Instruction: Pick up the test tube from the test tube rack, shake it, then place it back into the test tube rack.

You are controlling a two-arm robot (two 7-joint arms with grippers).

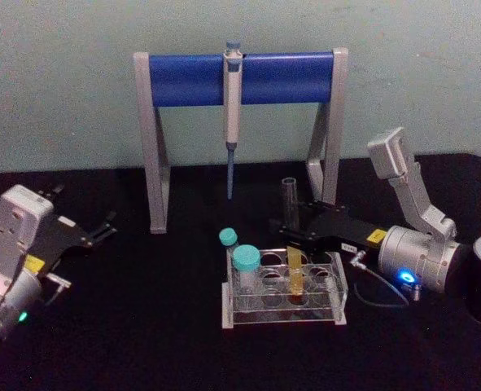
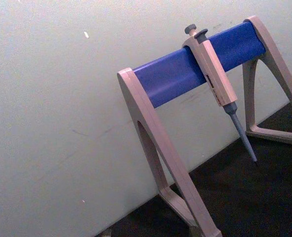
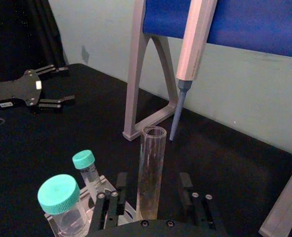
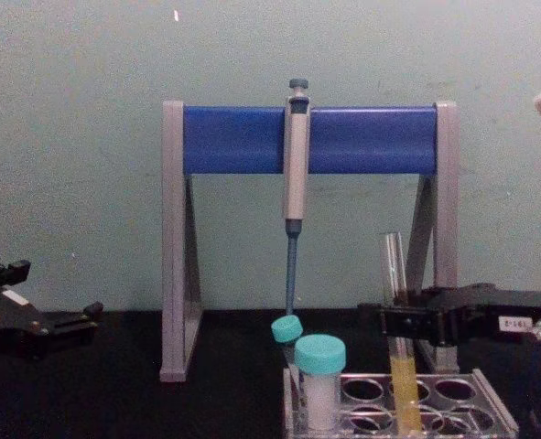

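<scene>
Right pincer (image 3: 153, 182) reaches in from the right edge of the desk (image 1: 142, 326). I see its fingers (image 3: 120, 182) spread wide on either side of the test tube (image 4: 395, 274), with a gap on each side. That tube stands upright in the test tube rack (image 1: 248, 319) mid-desk, before the pipette stand (image 1: 240, 77), yellow liquid in its lower part. Two teal-capped vials (image 1: 246, 261) sit at the rack's left end. Left pincer (image 1: 89, 208) rests near the left edge, fingers apart.
</scene>
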